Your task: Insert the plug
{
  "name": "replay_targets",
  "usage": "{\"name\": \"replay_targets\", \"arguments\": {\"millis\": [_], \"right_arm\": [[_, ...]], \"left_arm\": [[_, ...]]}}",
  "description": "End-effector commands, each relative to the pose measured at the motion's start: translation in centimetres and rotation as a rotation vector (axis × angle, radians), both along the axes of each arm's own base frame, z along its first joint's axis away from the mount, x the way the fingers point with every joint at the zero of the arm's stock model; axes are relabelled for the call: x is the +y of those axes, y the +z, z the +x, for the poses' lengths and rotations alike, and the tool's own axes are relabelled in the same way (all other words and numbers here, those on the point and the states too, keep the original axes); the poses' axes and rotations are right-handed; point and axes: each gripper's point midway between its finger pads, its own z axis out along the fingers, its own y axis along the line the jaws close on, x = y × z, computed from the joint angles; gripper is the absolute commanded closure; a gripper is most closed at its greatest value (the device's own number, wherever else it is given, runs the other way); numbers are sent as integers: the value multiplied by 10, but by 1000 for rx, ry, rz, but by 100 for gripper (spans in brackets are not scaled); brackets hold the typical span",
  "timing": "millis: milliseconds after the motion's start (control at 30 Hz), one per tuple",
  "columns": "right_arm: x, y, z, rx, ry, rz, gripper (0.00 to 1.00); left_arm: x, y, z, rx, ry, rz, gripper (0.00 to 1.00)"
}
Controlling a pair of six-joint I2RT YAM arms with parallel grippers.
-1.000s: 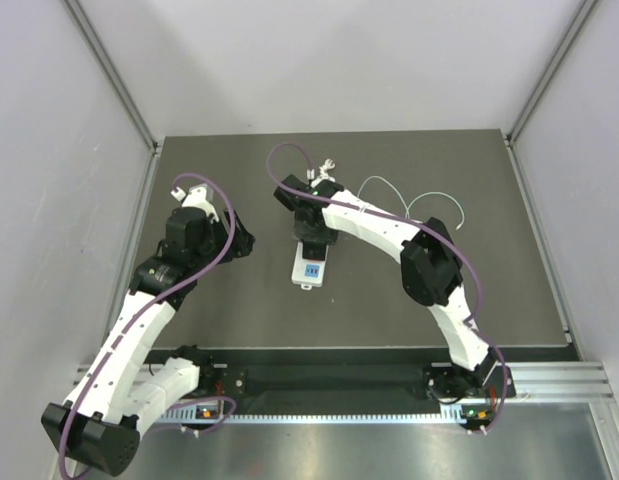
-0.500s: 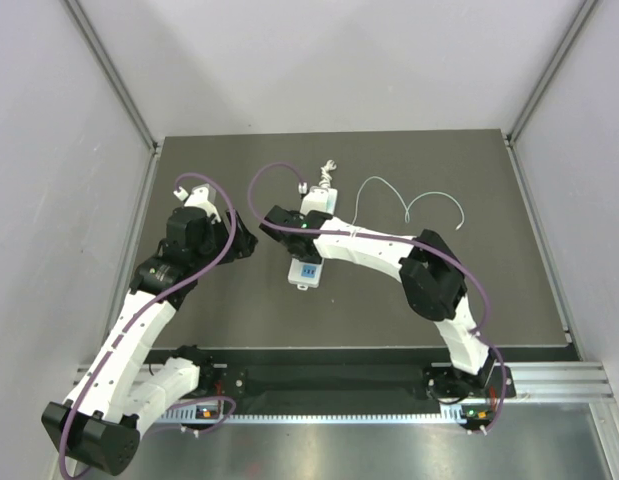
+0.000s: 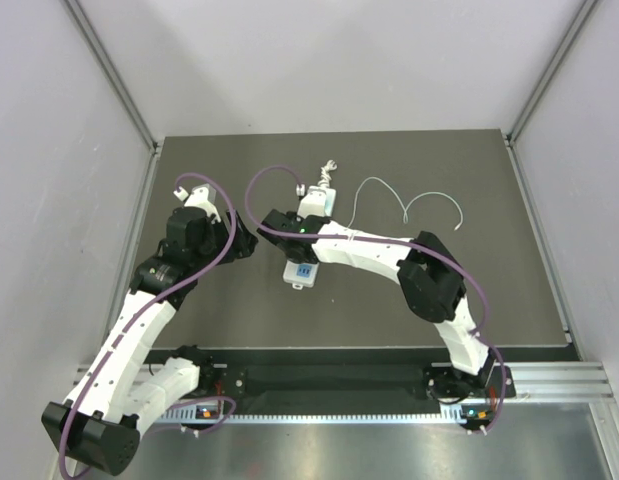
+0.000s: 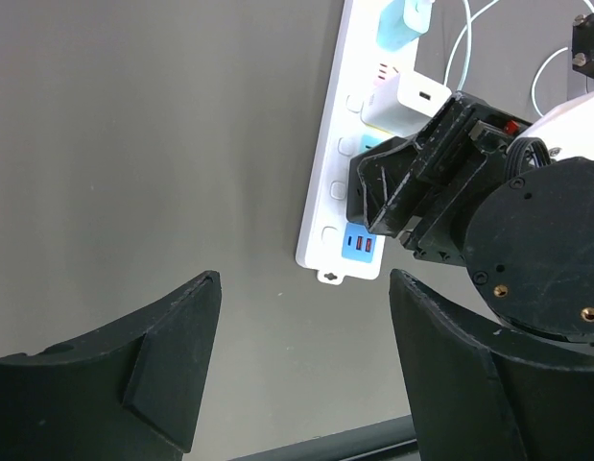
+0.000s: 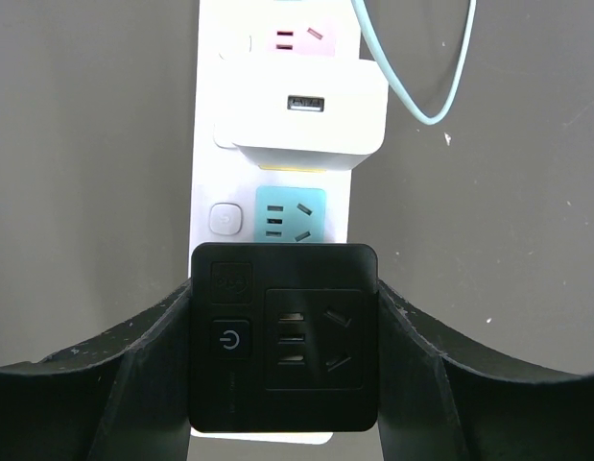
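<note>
The plug [image 4: 400, 21], teal on a thin pale cable [image 3: 409, 205], sits at the far end of the white power strip [image 4: 323, 206] in the left wrist view. My right gripper [image 5: 284, 288] hangs over the strip's near half, shut on a black square adapter block [image 5: 284, 351] with a power button and socket holes. A free teal socket [image 5: 289, 215] lies just beyond the block. My left gripper [image 4: 304, 280] is open and empty, left of the strip and apart from it.
A plain white square charger block [image 5: 306, 115] sits in the strip beyond the teal socket, with a pink socket [image 5: 298, 38] past it. The strip's near end has blue USB ports [image 4: 359, 245]. The cable loops over the dark mat [image 3: 489, 270] at right.
My right arm has swung left and slightly nearer along the strip, uncovering its far end. The strip's near end has shifted a little left. The left arm has not moved.
</note>
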Motion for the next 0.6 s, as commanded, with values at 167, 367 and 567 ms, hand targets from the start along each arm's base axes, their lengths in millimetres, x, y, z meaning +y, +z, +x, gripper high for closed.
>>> {"name": "replay_targets", "arguments": {"millis": [167,367,567], "right_arm": [[-22,-158,-104,499,49,-139,100],[-19,-146,-105,475,30,-219,100],[-18,-131,-101,406,-58,-235,100]], "left_arm": [[-1,5,2,-24,5,-11,25],[-3,5,1,-27,-4,-21,25],[-3,13,0,-41,-1,-36,25]]}}
